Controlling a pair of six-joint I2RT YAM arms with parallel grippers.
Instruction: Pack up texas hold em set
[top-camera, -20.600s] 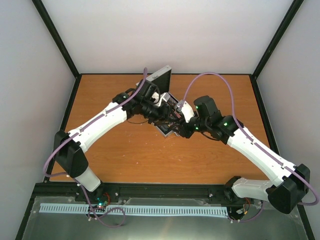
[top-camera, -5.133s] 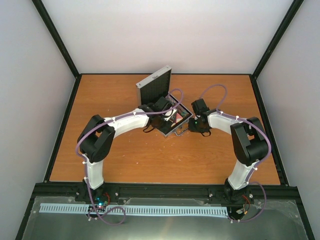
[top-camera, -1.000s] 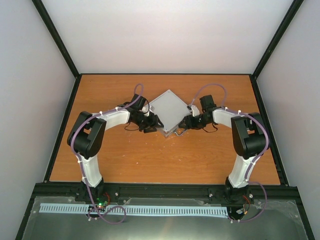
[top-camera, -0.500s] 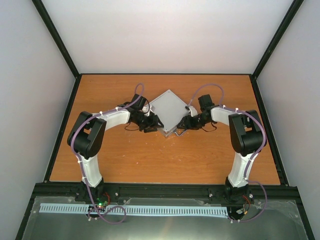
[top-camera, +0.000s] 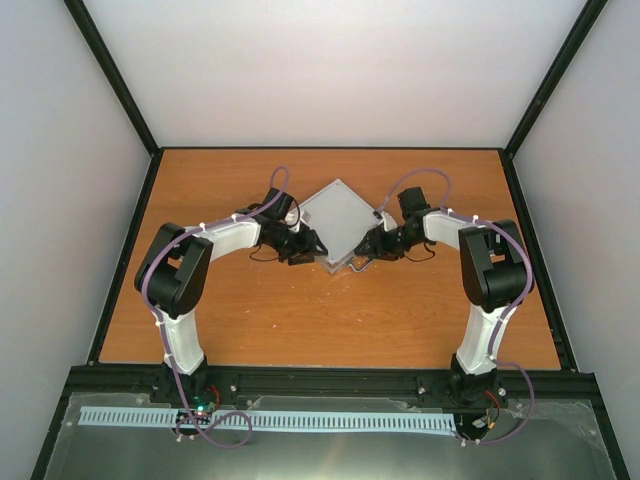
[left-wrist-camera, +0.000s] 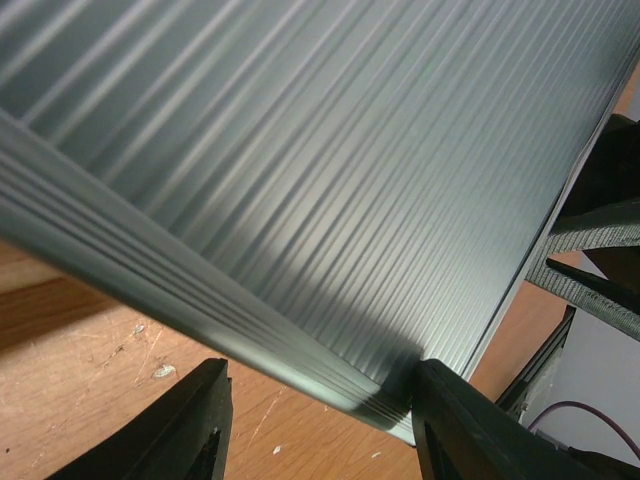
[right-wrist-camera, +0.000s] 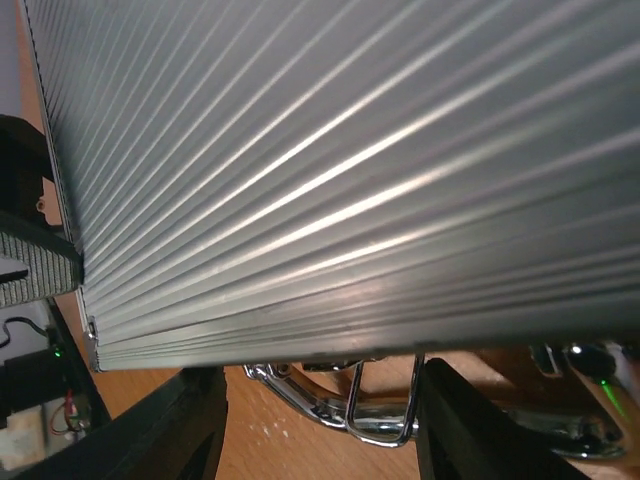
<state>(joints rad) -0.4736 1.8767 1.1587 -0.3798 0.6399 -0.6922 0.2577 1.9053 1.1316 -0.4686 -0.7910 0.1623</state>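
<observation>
The silver ribbed case (top-camera: 335, 218) of the texas hold em set lies shut on the wooden table, turned like a diamond. My left gripper (top-camera: 312, 246) is low at the case's near-left edge. In the left wrist view it (left-wrist-camera: 320, 425) is open and the case's rim (left-wrist-camera: 300, 360) runs between the fingers, brushing the right one. At the near-right edge, by the near corner, my right gripper (top-camera: 366, 247) is also low. In the right wrist view it (right-wrist-camera: 320, 430) is open under the lid's edge (right-wrist-camera: 330, 300), with the chrome handle (right-wrist-camera: 300, 395) and a wire latch loop (right-wrist-camera: 385, 425) between its fingers.
The orange-brown table (top-camera: 300, 310) is ringed by a black frame (top-camera: 125, 250) and white walls. Purple cables (top-camera: 420, 178) arch over both forearms. The other gripper's ribbed pad (left-wrist-camera: 590, 285) shows beyond the case.
The lid stood open five seconds ago and now lies shut. Over the last second the right gripper crept slightly toward the case; the left has held still.
</observation>
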